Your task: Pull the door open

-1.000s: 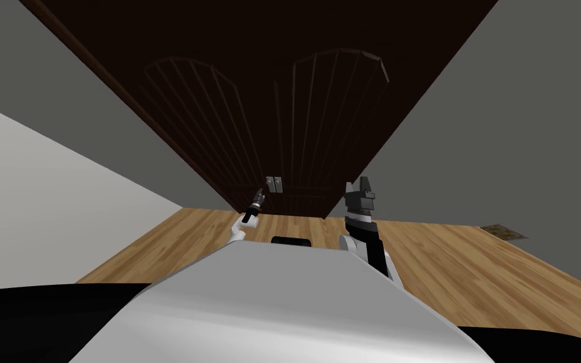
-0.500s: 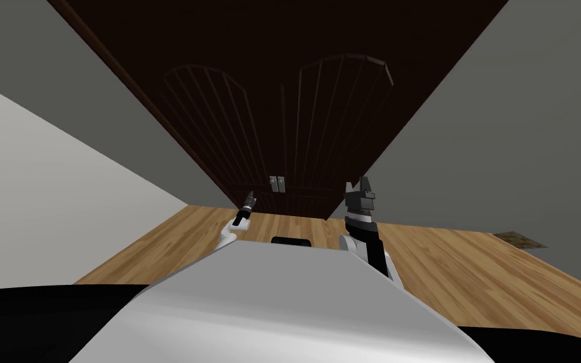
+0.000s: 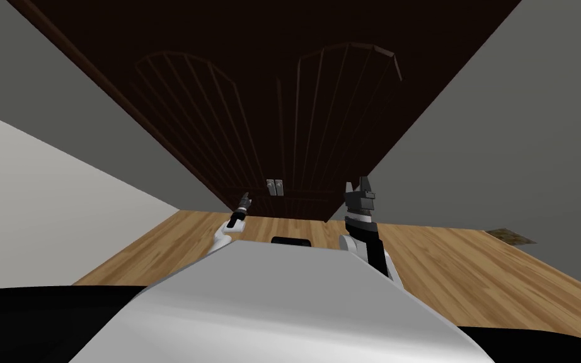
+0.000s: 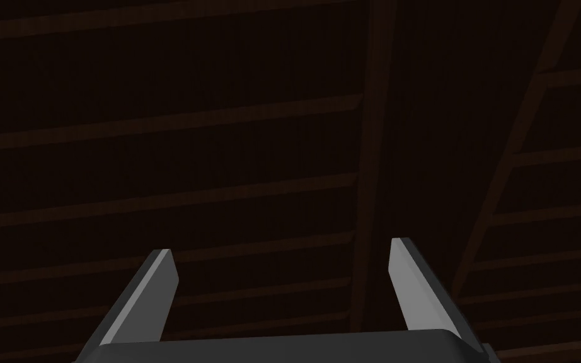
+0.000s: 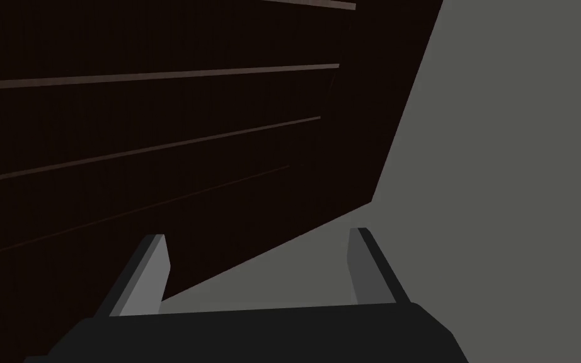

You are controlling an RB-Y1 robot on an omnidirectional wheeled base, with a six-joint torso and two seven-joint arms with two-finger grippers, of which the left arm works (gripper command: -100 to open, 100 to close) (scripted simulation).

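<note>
A dark brown double door (image 3: 283, 113) with arched, ribbed panels stands ahead, its two small grey handle plates (image 3: 275, 187) side by side at the middle seam. My left gripper (image 3: 245, 197) is low and to the left of the handles, apart from them. In the left wrist view the left gripper (image 4: 281, 252) is open, facing the door's ribbed panel (image 4: 220, 126) with nothing between the fingers. My right gripper (image 3: 360, 189) is raised at the door's right edge. The right wrist view has the right gripper (image 5: 258, 242) open, before the door's edge (image 5: 396, 126) and the grey wall (image 5: 522, 157).
Grey walls (image 3: 522, 126) flank the door on both sides, and a white wall (image 3: 43, 201) runs along my left. The wooden floor (image 3: 472, 271) spreads out below the door. A small patterned mat (image 3: 510, 235) lies at the far right by the wall.
My left gripper has drawn down and to the left, away from the handle plates. The whole view has shifted a little with my own move. The right arm has held still.
</note>
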